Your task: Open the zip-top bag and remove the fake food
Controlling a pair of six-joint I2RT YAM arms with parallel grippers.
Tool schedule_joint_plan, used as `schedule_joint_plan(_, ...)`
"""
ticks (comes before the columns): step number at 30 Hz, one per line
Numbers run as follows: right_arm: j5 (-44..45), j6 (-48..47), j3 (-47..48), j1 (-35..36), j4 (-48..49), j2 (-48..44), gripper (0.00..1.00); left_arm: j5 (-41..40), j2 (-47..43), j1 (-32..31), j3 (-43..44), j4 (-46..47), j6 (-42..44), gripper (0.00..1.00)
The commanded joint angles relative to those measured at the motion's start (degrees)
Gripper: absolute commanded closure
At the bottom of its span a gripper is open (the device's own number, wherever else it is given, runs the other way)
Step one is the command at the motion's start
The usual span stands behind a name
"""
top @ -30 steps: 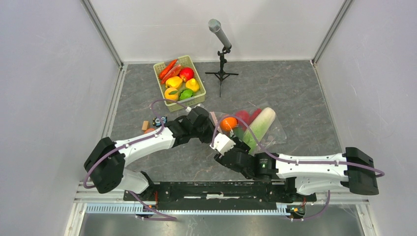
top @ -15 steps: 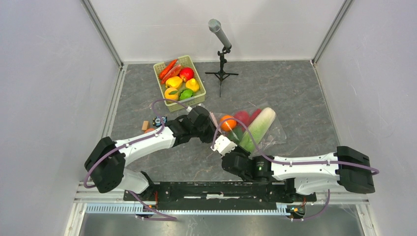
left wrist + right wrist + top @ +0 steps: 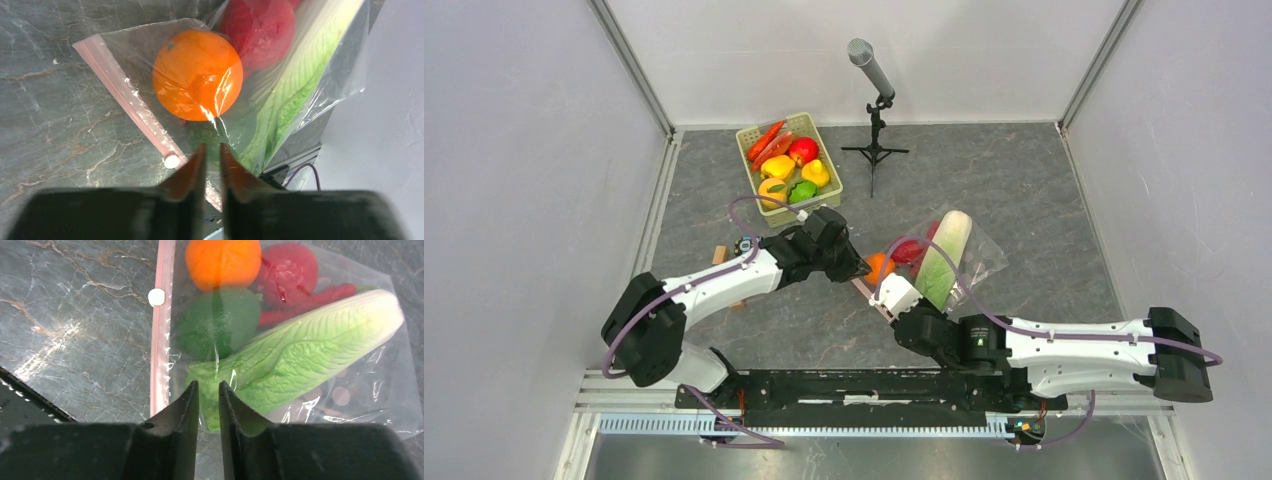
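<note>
Where the top view looks down on the table (image 3: pixel 1024 180), the zip-top bag (image 3: pixel 986 262) lies at its middle, the fake food (image 3: pixel 939 262) inside. The left wrist view shows the left gripper (image 3: pixel 212 150) nearly closed above the bag, holding nothing. In the right wrist view, the right gripper (image 3: pixel 208 387) is nearly closed, hovering above the bag.

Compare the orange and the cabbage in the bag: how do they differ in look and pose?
Shape: the orange is round, the cabbage is long and tapered.
Colour: the orange is one plain colour, the cabbage goes from green leaf to a white end.
Pose: the orange sits beside the pink zip strip, the cabbage lies slantwise across the zip-top bag.
Both lie inside that clear bag.
</note>
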Motion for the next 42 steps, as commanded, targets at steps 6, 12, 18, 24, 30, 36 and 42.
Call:
schedule_joint_plan(6,-1.7,6.1,0.4,0.2,-1.8,-3.1,0.39,2.6,-7.5,-0.1,-15.4,13.2,-1.8,0.47)
schedule_joint_plan(12,-3.2,3.8,0.8,0.2,-1.6,-2.1,0.29,4.0,-6.3,-0.3,-20.5,24.6,-3.3,0.37)
schedule_joint_plan(18,-2.5,2.9,1.0,0.2,-1.1,-2.2,0.28,5.2,-0.5,-1.2,-23.9,40.1,-7.5,0.44)
schedule_joint_plan(24,-2.4,1.7,-0.1,0.2,0.7,-3.9,0.27,5.8,5.4,-2.9,-25.2,48.5,-9.8,0.51)
schedule_joint_plan(30,-2.4,-1.8,-1.8,0.2,2.7,-6.0,0.27,6.7,7.5,-4.1,-26.1,54.3,-12.8,0.74)
schedule_joint_plan(36,-5.9,-10.2,-4.2,0.3,6.0,-7.6,0.29,4.5,3.0,-6.2,-23.4,45.5,-13.8,0.98)
schedule_joint_plan(42,-10.2,-14.0,-6.2,1.5,12.4,-9.5,0.26,1.3,0.3,-7.8,-15.6,27.6,-14.5,0.98)
